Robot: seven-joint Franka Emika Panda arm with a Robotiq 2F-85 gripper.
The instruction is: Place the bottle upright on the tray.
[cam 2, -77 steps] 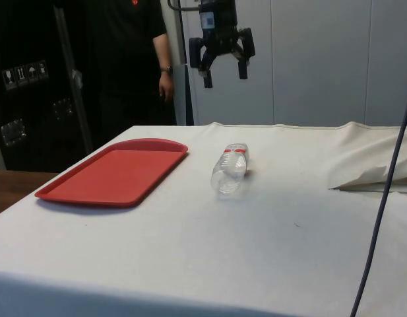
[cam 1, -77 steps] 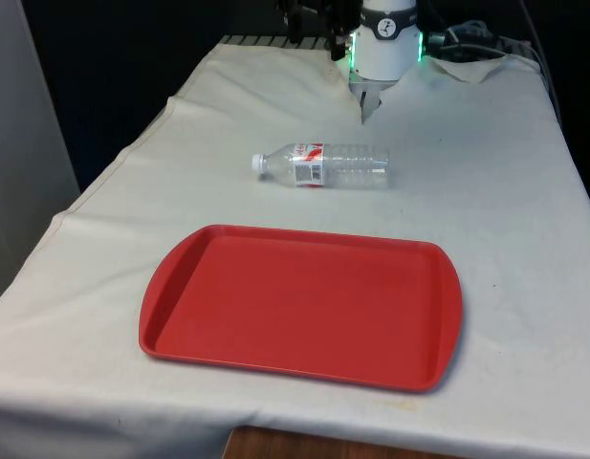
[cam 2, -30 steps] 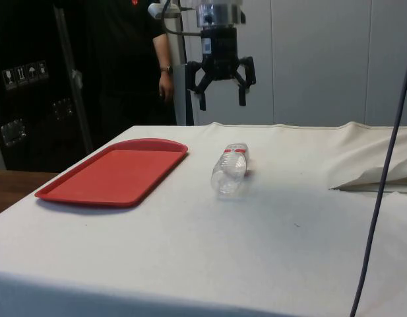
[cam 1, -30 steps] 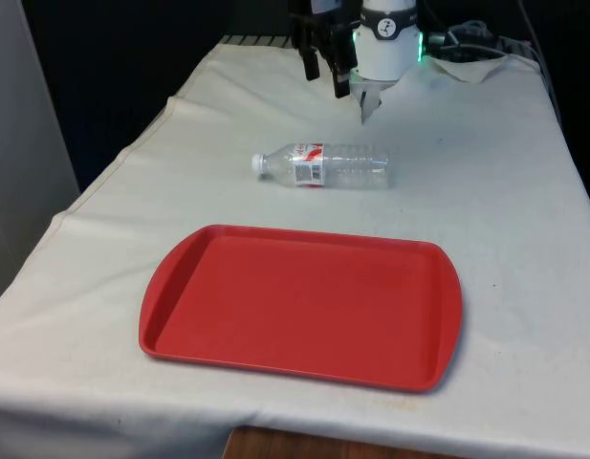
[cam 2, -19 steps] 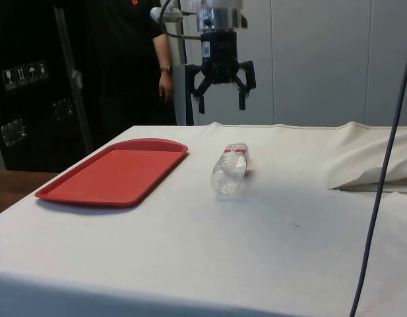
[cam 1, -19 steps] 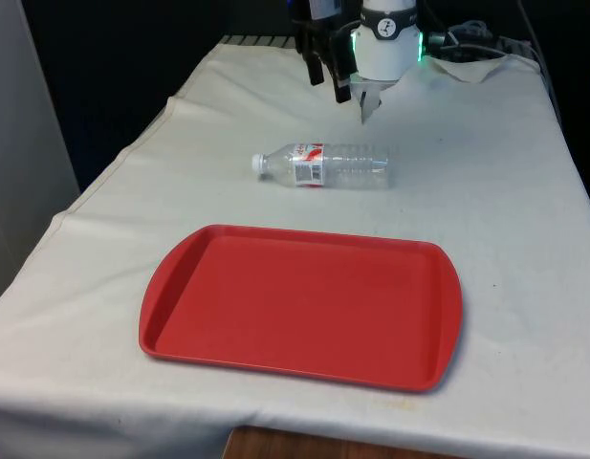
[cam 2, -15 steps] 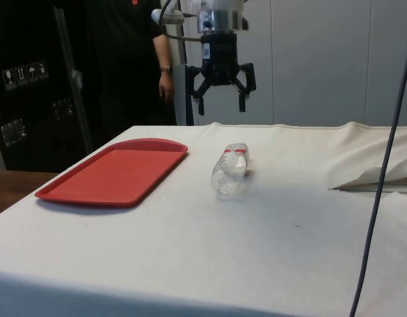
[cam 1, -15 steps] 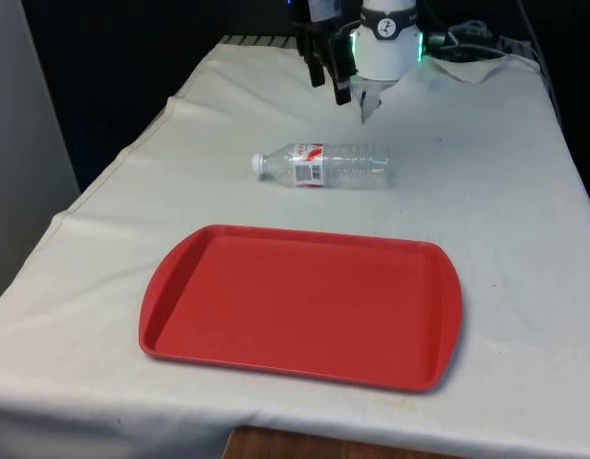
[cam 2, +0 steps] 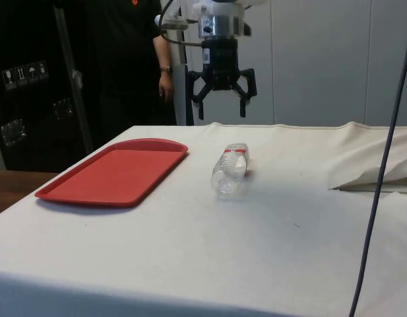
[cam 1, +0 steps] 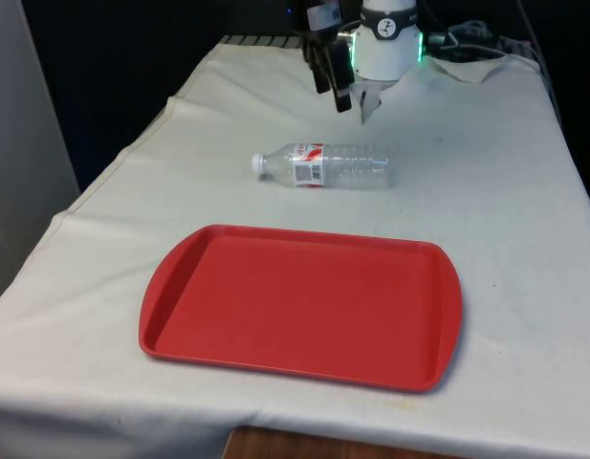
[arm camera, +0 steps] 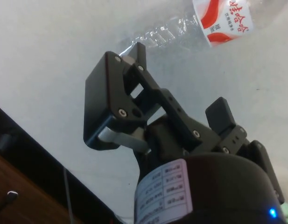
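Above lying bottle [cam 2: 230, 169] – spread gripper [cam 2: 222, 108]; tray [cam 2: 117, 173] apart

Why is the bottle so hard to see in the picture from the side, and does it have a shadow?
In the side view, the bottle is clear plastic, so the white cloth shows through it; a faint shadow lies beside it. In the front view, its red label stands out more.

Red tray [cam 1: 304, 306], clear bottle [cam 1: 323, 164] with red-and-white label, white cloth [cam 1: 486, 172].
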